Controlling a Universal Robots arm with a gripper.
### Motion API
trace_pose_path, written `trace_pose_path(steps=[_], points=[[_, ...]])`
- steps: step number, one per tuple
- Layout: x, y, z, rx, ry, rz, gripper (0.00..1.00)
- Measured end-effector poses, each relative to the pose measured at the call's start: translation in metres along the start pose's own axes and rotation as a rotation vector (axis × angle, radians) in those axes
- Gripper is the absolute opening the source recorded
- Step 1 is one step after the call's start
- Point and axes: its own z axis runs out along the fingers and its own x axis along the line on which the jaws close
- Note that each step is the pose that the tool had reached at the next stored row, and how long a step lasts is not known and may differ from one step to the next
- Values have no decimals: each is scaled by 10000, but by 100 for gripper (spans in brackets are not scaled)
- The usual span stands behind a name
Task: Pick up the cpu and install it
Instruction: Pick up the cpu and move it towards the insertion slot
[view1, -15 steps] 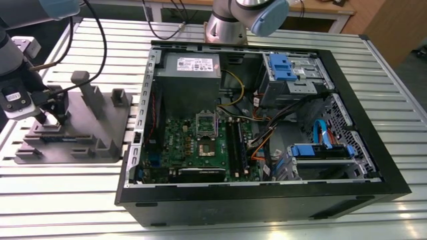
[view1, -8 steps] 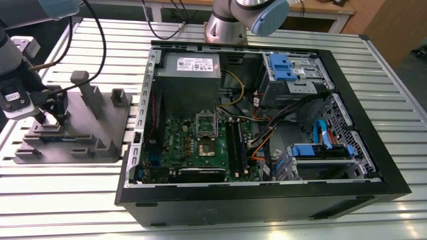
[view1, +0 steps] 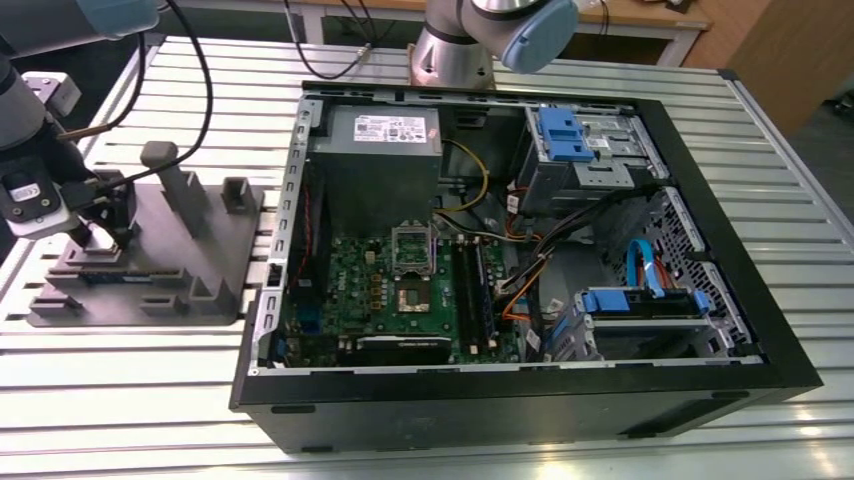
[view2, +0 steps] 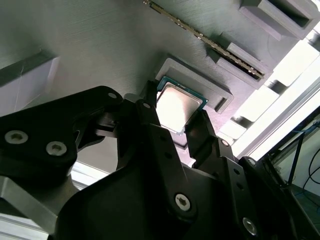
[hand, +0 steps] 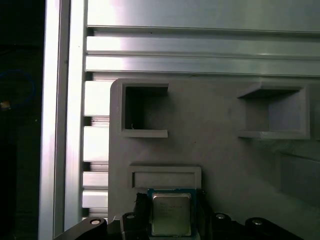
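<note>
Gripper (view2: 176, 116) is down over the cpu (view2: 178, 103), which sits in a recess of the grey fixture (view1: 220, 262) directly beneath it (clamped or loose: cannot tell).

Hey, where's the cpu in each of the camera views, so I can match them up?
Exterior view: visible between the gripper's fingertips, on the grey fixture at the exterior view's left.
Second wrist view: the cpu lies in its pocket, near the picture's centre.
First wrist view: the cpu sits beside a shallow rectangular recess.
Shared landmark: the grey fixture.
</note>
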Motion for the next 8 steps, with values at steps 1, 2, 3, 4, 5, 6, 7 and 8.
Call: trace_pose_path(steps=[1, 2, 3, 4, 5, 6, 7, 8], points=[[0, 2, 1, -1, -1, 0, 47], [0, 3, -2, 1, 0, 0, 47], [-1, 4, -4, 0, 0, -1, 47], [0, 6, -8, 1, 1, 0, 47], [0, 7, -11, 0, -1, 0, 47], [2, 10, -16, 0, -1, 1, 47], [5, 12, -22, 0, 0, 2, 47], [12, 14, -23, 0, -2, 2, 47]])
